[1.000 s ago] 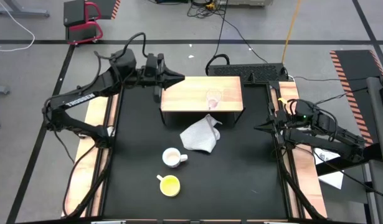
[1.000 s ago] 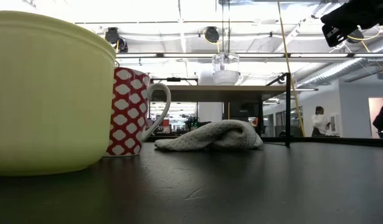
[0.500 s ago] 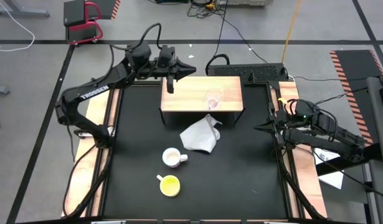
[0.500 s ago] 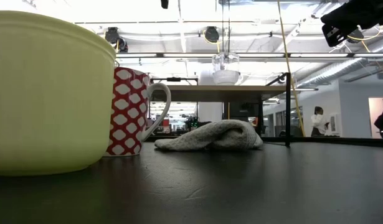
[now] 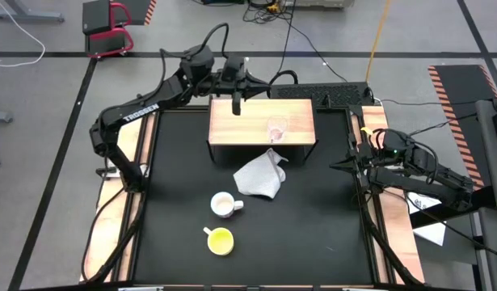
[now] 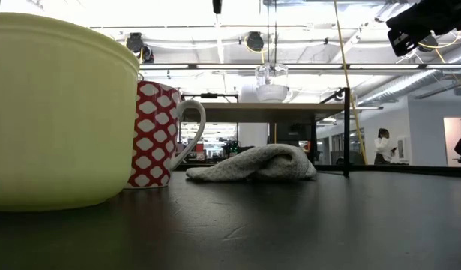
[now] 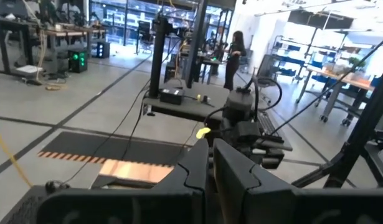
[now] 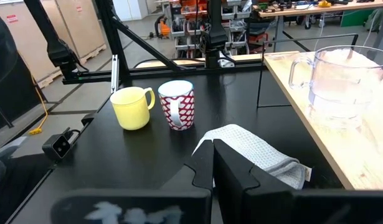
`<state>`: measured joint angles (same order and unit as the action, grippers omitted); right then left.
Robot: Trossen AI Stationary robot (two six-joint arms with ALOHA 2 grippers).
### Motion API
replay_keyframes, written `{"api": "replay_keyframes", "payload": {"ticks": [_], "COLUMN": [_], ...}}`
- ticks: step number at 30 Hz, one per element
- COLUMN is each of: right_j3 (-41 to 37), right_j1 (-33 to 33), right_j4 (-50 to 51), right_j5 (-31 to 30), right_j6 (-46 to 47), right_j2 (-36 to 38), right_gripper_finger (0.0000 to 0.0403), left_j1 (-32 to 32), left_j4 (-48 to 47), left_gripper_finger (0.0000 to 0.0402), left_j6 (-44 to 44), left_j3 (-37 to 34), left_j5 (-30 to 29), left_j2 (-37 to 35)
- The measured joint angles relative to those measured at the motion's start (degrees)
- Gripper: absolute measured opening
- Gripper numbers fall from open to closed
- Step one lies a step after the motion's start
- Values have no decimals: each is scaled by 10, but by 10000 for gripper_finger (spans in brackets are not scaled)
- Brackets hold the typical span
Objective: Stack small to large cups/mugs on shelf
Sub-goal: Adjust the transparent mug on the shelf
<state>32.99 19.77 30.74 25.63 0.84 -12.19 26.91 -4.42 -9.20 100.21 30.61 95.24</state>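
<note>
High view: left gripper (image 5: 236, 105) hangs over the shelf (image 5: 232, 127), closed, empty.
Glass cup (image 5: 276, 128) sits on the shelf; mug (image 5: 223, 204) and yellow cup (image 5: 220, 240) wait on the tabletop (image 5: 313, 218). Right gripper (image 5: 335, 166) rests closed, empty. Best fetch the yellow cup next, gripping its rim squarely.

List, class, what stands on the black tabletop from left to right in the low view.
yellow cup → white patterned mug → grey-white cloth → shelf, with the clear glass cup on top.
</note>
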Motion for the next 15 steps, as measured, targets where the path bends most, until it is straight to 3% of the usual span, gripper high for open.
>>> {"api": "replay_keyframes", "payload": {"ticks": [15], "right_j3": [0], "right_j1": [0], "right_j4": [2], "right_j5": [0], "right_j6": [-2], "right_j2": [0], "right_gripper_finger": [0], "left_j1": [0], "left_j4": [-1], "left_gripper_finger": [26], "left_j6": [-12], "left_j3": [90], "left_j5": [1], "left_j2": [92]}}
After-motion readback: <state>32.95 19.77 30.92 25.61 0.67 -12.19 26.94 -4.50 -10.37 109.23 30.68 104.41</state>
